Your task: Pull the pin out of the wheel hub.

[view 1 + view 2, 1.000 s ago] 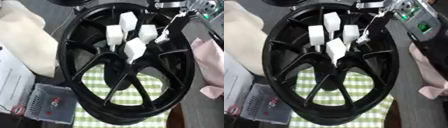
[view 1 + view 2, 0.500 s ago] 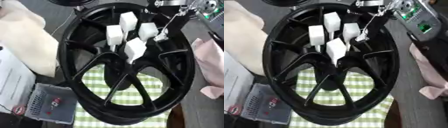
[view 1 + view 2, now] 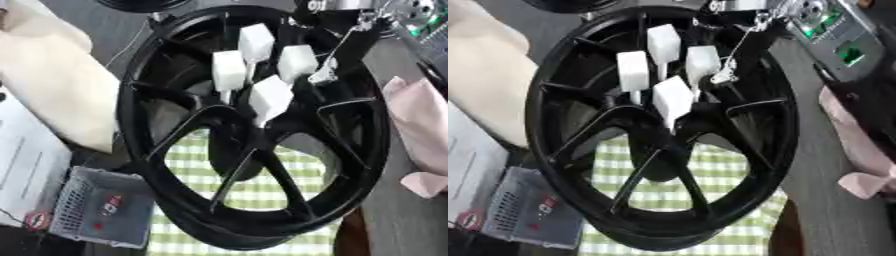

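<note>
Four white block-headed pins stand in the centre of the black wheel hub [image 3: 254, 145], grouped where the spokes meet: a rear pin [image 3: 255, 42], a left pin [image 3: 228, 70], a front pin [image 3: 270, 95] and a right pin [image 3: 297, 62]. The hub lies flat on a green-checked cloth [image 3: 262, 197] over the tabletop. The right hand [image 3: 750, 12] enters from the upper right corner; a thin silvery finger [image 3: 730, 72] reaches down to a point just beside the right pin, apparently touching its head. Whether the hand has closed on that pin cannot be told. The left hand is not visible in either view. Principal risks, as judged from this arrangement: the pins stand close together, so a sideways pull could strike the rear or front pin; a contact made on only one face of the head could slip off as the hand lifts; a tilted pull might jam the shaft in its hole and lift or shift the hub on the cloth. A grey mesh basket [image 3: 101, 207] and pink cloth [image 3: 424, 135] lie well apart from the work.
</note>
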### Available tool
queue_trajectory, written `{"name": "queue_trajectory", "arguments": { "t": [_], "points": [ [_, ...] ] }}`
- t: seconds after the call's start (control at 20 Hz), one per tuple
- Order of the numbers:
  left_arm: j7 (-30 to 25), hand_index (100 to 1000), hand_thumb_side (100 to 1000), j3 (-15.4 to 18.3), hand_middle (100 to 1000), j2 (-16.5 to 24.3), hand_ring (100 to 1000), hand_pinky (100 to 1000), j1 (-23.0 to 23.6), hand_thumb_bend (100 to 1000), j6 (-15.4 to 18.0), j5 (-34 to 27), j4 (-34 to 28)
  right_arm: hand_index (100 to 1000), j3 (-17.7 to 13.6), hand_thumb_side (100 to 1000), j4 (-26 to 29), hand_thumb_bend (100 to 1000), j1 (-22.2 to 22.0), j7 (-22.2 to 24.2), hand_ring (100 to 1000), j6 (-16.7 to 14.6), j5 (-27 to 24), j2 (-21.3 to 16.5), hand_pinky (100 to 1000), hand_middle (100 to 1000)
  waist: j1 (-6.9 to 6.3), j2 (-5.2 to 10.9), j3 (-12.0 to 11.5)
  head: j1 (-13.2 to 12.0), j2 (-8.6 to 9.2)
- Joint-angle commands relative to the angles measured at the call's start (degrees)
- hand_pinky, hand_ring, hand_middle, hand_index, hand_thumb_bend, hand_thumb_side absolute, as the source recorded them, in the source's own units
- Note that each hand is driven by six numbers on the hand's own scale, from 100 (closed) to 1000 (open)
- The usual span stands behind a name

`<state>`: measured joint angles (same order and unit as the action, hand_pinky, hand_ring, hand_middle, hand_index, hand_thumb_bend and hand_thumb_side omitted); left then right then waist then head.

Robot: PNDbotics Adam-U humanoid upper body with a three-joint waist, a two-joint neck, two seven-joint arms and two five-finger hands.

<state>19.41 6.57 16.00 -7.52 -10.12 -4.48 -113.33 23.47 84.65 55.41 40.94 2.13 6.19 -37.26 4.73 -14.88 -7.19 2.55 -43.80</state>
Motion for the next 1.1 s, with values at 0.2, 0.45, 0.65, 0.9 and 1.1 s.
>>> {"name": "queue_trajectory", "arguments": {
  "t": [0.2, 0.45, 0.65, 0.9, 1.1],
  "points": [
    [-0.34, 670, 575, 0.24, 572, 0.6, 628, 640, -0.02, 599, 0.1, 0.29, -1.07, 525, -4.57, 100, 4.52, 310, 3.9, -1.72, 593, 2.99, -4.65, -4.61, 808, 375, -0.52, 1.46, 0.46, 0.03, -0.32],
    [0.09, 670, 574, 0.7, 572, 0.99, 626, 641, 0.28, 596, 0.09, 0.57, -1.06, 530, -10.05, 100, 6.6, 299, 3.25, -4.51, 596, 5.05, -9.42, -9.86, 815, 380, -1.04, 1.65, 1.53, -0.28, -0.32],
    [0.95, 670, 572, 1.47, 571, 1.26, 625, 641, 0.31, 595, 0.05, 0.9, -1.16, 543, -15.58, 100, 7.43, 294, -1.89, -7.97, 600, 5.72, -13.01, -15.56, 819, 402, -1.97, 1.2, 3.04, -1.33, -0.32],
    [2.21, 669, 571, 2.5, 570, 1.03, 624, 641, 0.01, 595, 0.02, 1.0, -1.22, 572, -22.0, 100, 4.49, 292, -8.29, -11.92, 614, 6.08, -15.59, -21.99, 827, 436, -4.14, -0.17, 5.22, -3.17, 1.41],
    [2.98, 669, 571, 3.06, 570, 0.7, 623, 641, -0.42, 596, -0.12, 1.01, -1.26, 610, -27.14, 109, 0.72, 301, -13.49, -15.12, 639, 5.64, -15.27, -25.75, 833, 464, -5.75, -1.3, 6.31, -4.27, 2.87]
  ]
}}
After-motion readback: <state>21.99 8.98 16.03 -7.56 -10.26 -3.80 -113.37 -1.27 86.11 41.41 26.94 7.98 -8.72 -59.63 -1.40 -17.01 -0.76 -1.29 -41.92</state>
